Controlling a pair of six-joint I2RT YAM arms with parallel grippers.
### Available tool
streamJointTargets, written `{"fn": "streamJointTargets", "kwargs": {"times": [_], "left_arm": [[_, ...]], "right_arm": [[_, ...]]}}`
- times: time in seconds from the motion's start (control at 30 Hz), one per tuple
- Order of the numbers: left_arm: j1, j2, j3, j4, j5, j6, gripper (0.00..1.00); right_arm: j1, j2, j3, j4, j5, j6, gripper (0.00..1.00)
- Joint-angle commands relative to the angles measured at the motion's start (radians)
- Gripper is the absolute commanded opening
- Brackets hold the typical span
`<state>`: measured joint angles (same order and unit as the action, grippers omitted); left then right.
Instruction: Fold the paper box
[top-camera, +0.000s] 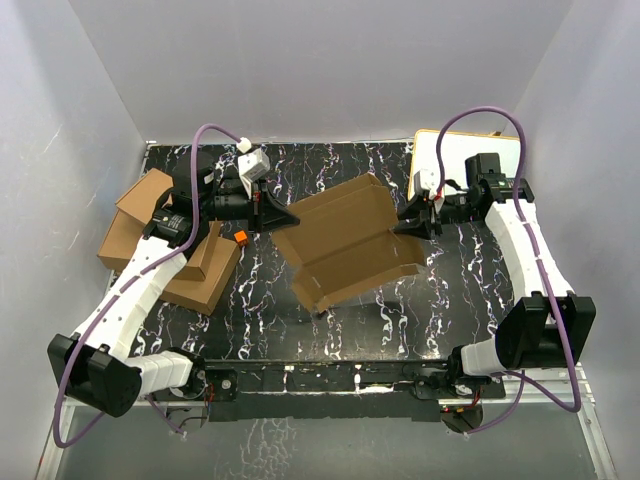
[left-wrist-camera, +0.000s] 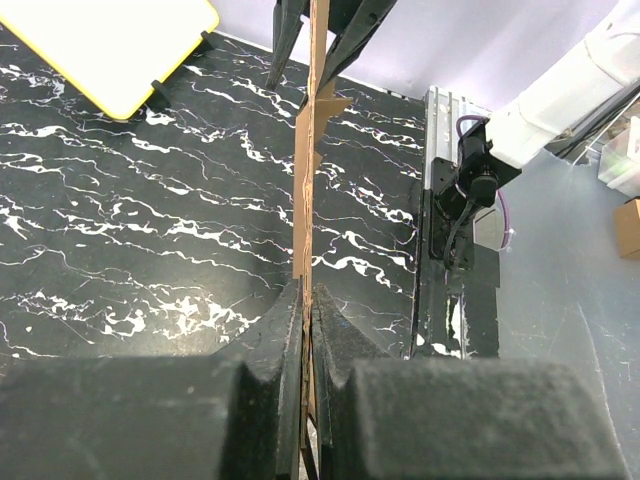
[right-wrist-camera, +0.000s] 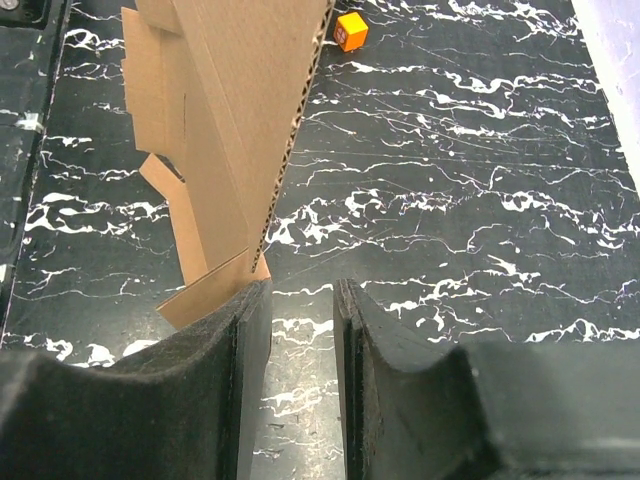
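Worktop (top-camera: 400, 320): black with white veining, closed in by pale grey walls on three sides.
Left claw (left-wrist-camera: 308, 300): pressed together on the left edge of the paper box (top-camera: 345, 245); both dark pads clamp the sheet, which its own wrist view shows edge-on.
Right claw (right-wrist-camera: 300, 295): fingers spread, with bare worktop showing in the gap. A corner of the cardboard sits right at the tip of the finger on the left of its wrist view and is not clamped.
Paper box: a brown corrugated sheet, partly folded, in the middle of the worktop between the two claws. It is tilted up on a slant, with small flaps along its sides. Whether its lower edge touches the surface cannot be told.
Orange cube (top-camera: 241, 237): on the worktop just beside the left claw, near the sheet's left edge.
Piled cardboard boxes (top-camera: 150, 235): at the far left, partly under the left arm.
White board with a yellow rim (top-camera: 460, 160): lying in the far right corner, behind the right claw.
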<state>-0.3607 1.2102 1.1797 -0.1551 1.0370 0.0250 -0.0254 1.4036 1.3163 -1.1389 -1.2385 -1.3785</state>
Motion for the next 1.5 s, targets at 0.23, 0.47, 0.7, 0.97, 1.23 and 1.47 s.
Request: {"fn": "streamJointTargets", "kwargs": {"times": [0.23,0.47,0.7,0.97,1.23,1.47], "left_arm": [[0.017,0.005,0.001,0.073,0.071,-0.02,0.0],[0.019,0.005,-0.009,0.104,0.102,-0.045,0.0],[0.02,0.0,-0.011,0.118,0.13,-0.059,0.0],[0.025,-0.001,-0.011,0.123,0.135,-0.059,0.0],[0.034,-0.01,-0.028,0.114,0.105,-0.065,0.0],[0.04,-0.086,-0.142,0.17,-0.055,-0.22,0.0]], "right_arm": [[0.057,-0.029,-0.019,0.007,-0.088,-0.07,0.38],[0.073,-0.013,-0.009,-0.001,-0.117,-0.057,0.37],[0.08,0.0,-0.005,-0.002,-0.161,-0.036,0.31],[0.082,0.002,-0.001,-0.006,-0.164,-0.017,0.08],[0.082,-0.001,0.0,0.012,-0.109,0.042,0.16],[0.056,-0.06,0.032,0.241,0.16,0.444,0.62]]}}
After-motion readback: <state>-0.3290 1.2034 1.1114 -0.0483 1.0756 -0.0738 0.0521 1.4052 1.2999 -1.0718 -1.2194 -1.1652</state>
